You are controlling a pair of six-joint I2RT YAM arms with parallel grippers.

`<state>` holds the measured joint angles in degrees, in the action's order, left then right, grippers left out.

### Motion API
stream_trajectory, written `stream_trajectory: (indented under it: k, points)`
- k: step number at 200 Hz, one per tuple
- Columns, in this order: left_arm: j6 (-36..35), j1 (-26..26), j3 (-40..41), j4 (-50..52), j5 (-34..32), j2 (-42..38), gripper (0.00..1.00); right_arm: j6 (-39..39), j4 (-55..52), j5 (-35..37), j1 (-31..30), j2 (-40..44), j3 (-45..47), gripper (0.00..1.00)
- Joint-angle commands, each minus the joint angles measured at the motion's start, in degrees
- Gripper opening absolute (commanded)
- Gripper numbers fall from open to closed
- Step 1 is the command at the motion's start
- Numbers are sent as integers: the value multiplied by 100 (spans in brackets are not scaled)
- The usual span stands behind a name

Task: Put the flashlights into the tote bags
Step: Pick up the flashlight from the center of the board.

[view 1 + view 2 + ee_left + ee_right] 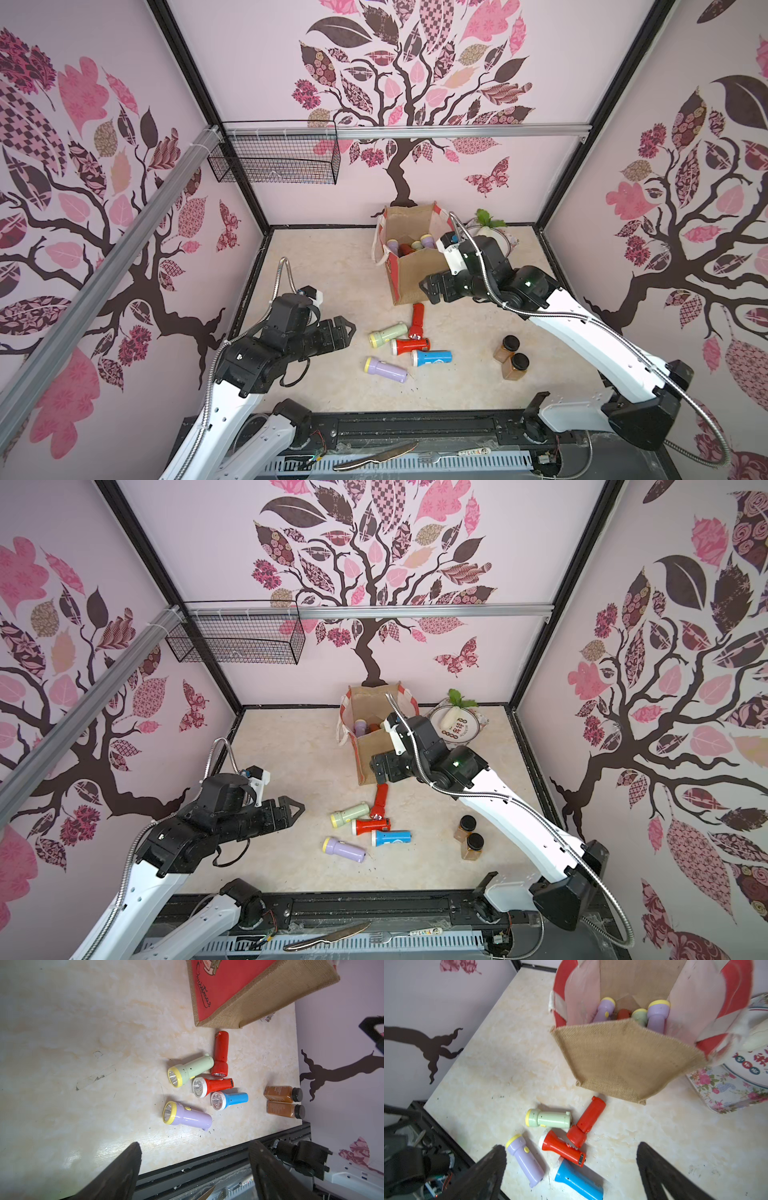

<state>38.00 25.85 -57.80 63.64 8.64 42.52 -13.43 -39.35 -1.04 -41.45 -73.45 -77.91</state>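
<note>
In both top views the tote bag stands at the back of the table, five flashlights clustered just in front. The left gripper hovers beside them, the right gripper raised by the bag's front wall. Both aim at one small cluster, so the arms could clash, or the right arm could tip the bag.

From the left wrist, its fingers stand spread and empty. The white-ringed red flashlight lies against its neighbours; a grab could send them rolling toward the two jars.

From the right wrist, those fingers are spread and empty too. The bag holds two lilac flashlights, heads up, a red and a pale green one between; its front wall may hide more. The wire basket, in a top view, shows nothing I can make out
</note>
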Motion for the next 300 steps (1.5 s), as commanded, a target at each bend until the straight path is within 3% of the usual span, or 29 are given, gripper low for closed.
stream_trajectory:
  k: [1,36,137,235,300]
  points:
    - [466,17,12,411,-363,-13,82,354,503,-551,-4,683,442,100]
    - [1082,221,204,549,-507,-127,83,255,788,-934,-8,1300,1351,100]
    - [3001,2202,1254,75,-1410,-292,84,477,781,-1160,-7,2138,2500,100]
    - [3709,2643,1860,-1833,-1165,1187,84,365,917,-905,2,2549,2966,100]
    - [4093,2851,1992,-2438,-1031,1937,81,324,896,-759,5,2781,3159,100]
